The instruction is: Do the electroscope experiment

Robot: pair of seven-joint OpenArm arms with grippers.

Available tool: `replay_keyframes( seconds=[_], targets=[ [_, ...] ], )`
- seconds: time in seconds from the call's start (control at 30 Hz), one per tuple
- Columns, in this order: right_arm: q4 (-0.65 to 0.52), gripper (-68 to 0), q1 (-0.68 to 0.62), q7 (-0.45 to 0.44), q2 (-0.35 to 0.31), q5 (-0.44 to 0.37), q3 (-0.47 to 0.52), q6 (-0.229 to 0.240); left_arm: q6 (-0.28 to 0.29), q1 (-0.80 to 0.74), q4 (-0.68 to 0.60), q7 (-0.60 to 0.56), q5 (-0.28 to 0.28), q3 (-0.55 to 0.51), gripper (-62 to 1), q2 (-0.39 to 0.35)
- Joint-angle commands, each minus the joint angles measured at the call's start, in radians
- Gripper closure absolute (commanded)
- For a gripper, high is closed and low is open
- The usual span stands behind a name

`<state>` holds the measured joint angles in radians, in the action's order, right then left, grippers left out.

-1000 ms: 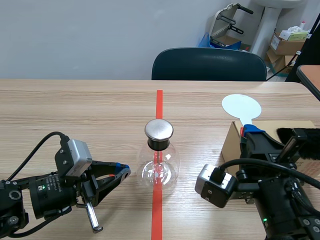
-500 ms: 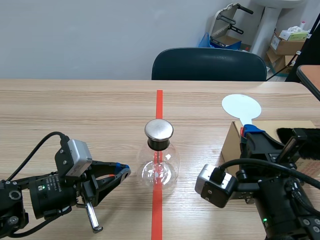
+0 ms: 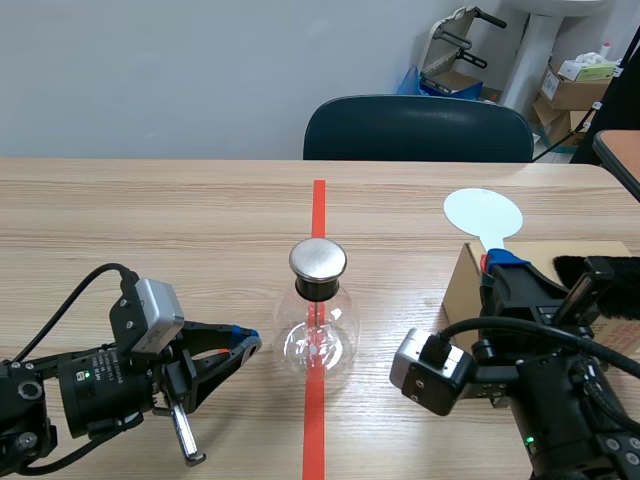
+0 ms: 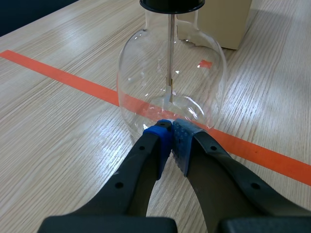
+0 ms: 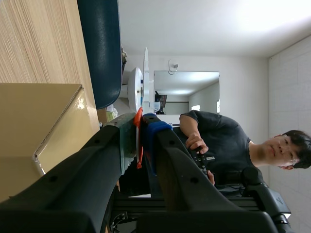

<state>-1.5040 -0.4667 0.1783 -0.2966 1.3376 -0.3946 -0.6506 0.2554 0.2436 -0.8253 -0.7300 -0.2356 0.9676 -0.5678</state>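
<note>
The electroscope, a round glass flask (image 3: 318,340) with a black collar and a metal cap (image 3: 318,259), stands on the red tape line mid-table. In the left wrist view the flask (image 4: 170,82) shows its thin rod and foil inside. My left gripper (image 3: 246,346) lies low just left of the flask, shut on nothing, its blue pads (image 4: 163,141) meeting right at the glass base. My right gripper (image 3: 496,263) is raised over a cardboard box and shut on the red handle (image 5: 138,138) of a white disc paddle (image 3: 483,213), which points away from me.
The cardboard box (image 3: 463,288) sits at the right under the right arm, with a black furry piece (image 3: 590,270) on top. A dark blue chair (image 3: 418,130) stands behind the table's far edge. In the right wrist view a person (image 5: 218,141) is visible in the background.
</note>
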Motion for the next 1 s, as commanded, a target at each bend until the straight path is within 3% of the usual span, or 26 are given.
replay_keyframes(
  seconds=[0.0, 0.23, 0.73, 0.97],
  targets=[
    [-0.024, -1.0, -0.002, 0.007, -0.011, -0.002, 0.003, -0.014, 0.001, 0.001, -0.018, -0.014, -0.006, -0.005, -2.7, 0.0],
    [-0.024, -1.0, -0.002, -0.039, -0.011, -0.002, 0.003, -0.014, 0.001, 0.0, -0.018, -0.014, -0.006, -0.005, -2.7, 0.0],
    [-0.024, -1.0, -0.002, -0.455, -0.011, 0.002, 0.003, -0.013, 0.001, 0.0, -0.018, -0.013, -0.006, -0.005, -2.7, 0.002],
    [-0.024, -1.0, -0.002, -0.592, -0.011, 0.002, 0.003, -0.014, 0.001, 0.0, -0.018, -0.013, -0.006, -0.005, -2.7, 0.002]
  ],
)
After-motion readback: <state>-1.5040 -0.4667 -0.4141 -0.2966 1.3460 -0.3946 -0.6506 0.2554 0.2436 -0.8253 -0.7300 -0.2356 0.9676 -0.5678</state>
